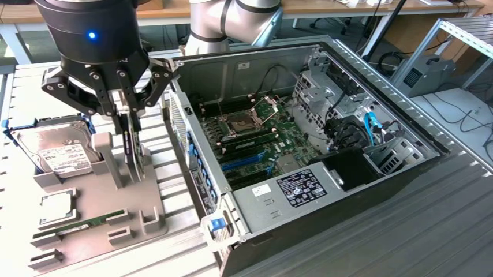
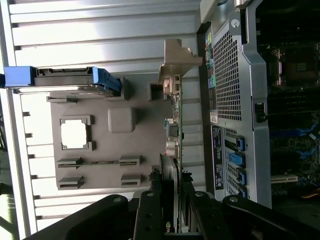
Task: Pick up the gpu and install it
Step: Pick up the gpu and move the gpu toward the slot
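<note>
My pincer (image 1: 131, 135) stands about half closed, its two fingers pressed on either face of the gpu (image 1: 138, 164), a thin flat black expansion card with a silver metal bracket at one end. The card stands on edge in its slot along the edge of the grey moulded holder plate (image 1: 100, 213) nearest the open black-and-silver computer case (image 1: 185, 133). I cannot tell whether it has left the slot.

My hold is high on a narrow card, so I judge it could pivot between the pads if its lower edge drags in the slot. The case wall is just beside it, and a tilt that way could catch the bracket.

The exterior view gives me the green motherboard with blue slots inside the case, and the silver hard drive with a white label (image 1: 54, 147) at the plate's far edge. The wrist view gives the card (image 2: 174, 135) edge-on, my pincer (image 2: 172, 200) astride it, and the case's perforated rear panel (image 2: 235, 75).
</note>
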Controlling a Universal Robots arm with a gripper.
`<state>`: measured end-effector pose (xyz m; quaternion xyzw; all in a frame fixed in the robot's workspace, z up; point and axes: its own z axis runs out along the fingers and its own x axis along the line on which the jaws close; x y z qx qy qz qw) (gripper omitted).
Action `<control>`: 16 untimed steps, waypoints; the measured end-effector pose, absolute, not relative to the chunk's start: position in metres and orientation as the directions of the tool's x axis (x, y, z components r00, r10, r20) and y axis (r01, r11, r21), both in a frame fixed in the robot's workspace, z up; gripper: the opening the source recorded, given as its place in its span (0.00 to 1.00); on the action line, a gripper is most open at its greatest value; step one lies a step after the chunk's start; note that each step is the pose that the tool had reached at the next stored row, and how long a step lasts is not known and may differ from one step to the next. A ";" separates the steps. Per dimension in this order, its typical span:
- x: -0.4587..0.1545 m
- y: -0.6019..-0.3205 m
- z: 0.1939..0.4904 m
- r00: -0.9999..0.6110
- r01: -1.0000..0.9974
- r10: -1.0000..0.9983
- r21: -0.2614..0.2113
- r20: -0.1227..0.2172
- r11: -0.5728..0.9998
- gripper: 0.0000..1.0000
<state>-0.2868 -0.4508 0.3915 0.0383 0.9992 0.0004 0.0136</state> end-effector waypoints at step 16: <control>-0.287 -0.451 0.395 -0.997 0.077 0.077 0.002 -0.027 0.997 0.26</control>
